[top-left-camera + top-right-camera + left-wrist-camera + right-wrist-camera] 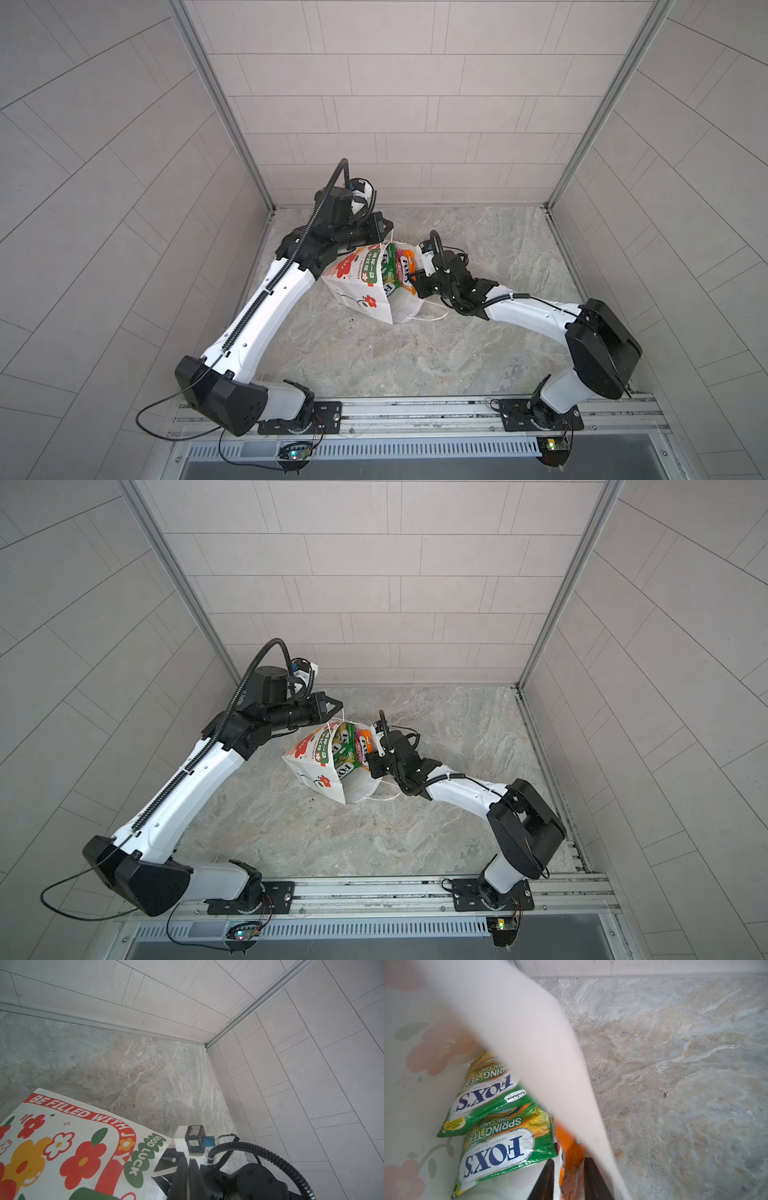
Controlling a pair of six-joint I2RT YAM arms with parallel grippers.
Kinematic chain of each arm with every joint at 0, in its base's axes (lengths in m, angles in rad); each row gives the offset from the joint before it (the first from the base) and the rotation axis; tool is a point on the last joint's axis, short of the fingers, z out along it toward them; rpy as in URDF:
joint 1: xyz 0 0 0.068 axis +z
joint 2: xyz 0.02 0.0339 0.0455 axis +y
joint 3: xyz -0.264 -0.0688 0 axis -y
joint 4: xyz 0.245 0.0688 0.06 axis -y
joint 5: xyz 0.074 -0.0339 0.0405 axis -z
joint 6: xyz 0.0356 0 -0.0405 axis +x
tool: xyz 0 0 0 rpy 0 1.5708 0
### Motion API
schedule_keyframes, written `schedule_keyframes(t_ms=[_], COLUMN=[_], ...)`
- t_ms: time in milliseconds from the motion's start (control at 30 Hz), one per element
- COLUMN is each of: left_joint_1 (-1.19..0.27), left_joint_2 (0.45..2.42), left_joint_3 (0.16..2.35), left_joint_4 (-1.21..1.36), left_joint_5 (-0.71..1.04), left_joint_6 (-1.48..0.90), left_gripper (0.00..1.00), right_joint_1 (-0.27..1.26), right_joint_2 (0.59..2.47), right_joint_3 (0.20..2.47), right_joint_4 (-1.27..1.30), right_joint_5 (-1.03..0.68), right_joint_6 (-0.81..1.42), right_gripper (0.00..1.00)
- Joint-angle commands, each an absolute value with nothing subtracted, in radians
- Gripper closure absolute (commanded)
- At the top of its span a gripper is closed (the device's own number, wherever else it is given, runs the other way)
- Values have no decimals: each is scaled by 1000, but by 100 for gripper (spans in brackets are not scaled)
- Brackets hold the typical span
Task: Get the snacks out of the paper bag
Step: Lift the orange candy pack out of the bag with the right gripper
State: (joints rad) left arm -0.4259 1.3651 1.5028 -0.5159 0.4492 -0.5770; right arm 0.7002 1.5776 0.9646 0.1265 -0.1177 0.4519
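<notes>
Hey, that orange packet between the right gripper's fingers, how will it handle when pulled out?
The orange packet looks thin and crinkled, so probably floppy and light. Its glossy film may slip unless the right gripper pinches firmly. The wall of the paper bag leans over it, so it could drag.

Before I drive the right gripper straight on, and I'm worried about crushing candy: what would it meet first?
The orange packet, which sits between the parted jaws of the right gripper, just inside the paper bag. Beyond it is probably the bag's inner wall, though depth is hard to judge.
</notes>
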Motion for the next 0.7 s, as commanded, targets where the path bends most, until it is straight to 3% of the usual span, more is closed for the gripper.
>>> schedule_keyframes(t_ms=[0,167,400,667], left_joint_1=[-429,-428,-428,-428], left_joint_2=[1353,1355,1351,1346], left_joint_3=[1514,1514,1511,1512], left_joint_4=[-433,-428,-429,-454], left_joint_5=[487,501,506,474], left_joint_6=[-588,-594,-595,-577], left_gripper=[100,100,100,100], right_joint_1=[701,702,702,698], right_joint_2=[1596,1633,1691,1693], right_joint_3=[990,1009,1030,1043], right_joint_4=[143,166,250,252], right_joint_5=[-66,-44,-14,13], right_joint_6=[460,464,446,425], right_gripper=[68,57,61,98])
